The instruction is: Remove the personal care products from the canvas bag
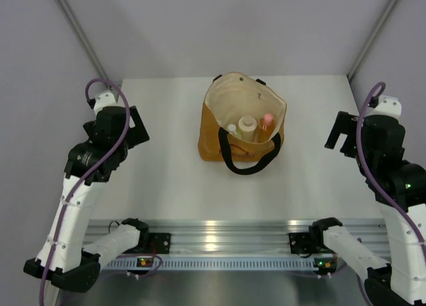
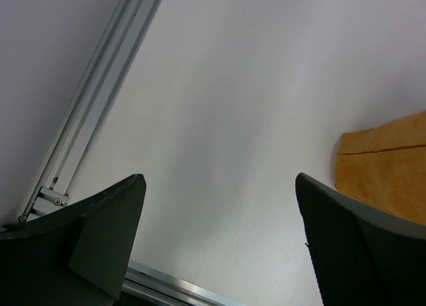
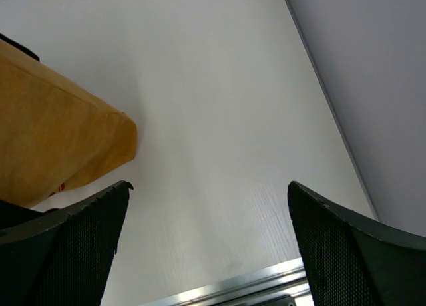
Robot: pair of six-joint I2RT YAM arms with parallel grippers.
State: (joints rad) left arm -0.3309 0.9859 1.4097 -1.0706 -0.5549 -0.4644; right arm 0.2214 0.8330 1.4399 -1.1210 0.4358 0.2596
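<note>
Left gripper (image 2: pixel 219 181) and right gripper (image 3: pixel 208 186): I find both spread wide, holding nothing, well apart from the canvas bag (image 1: pixel 212 145). It stands mid-way across the table (image 1: pixel 160 179), mouth open, with the personal care products (image 1: pixel 247 126) inside.

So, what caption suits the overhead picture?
Both open, left gripper and right gripper flank a mustard-tan canvas bag of small bottles on white table.

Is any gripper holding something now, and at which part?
Nothing is held. The left gripper and right gripper are both open and empty, apart from the mustard-tan canvas bag.
</note>
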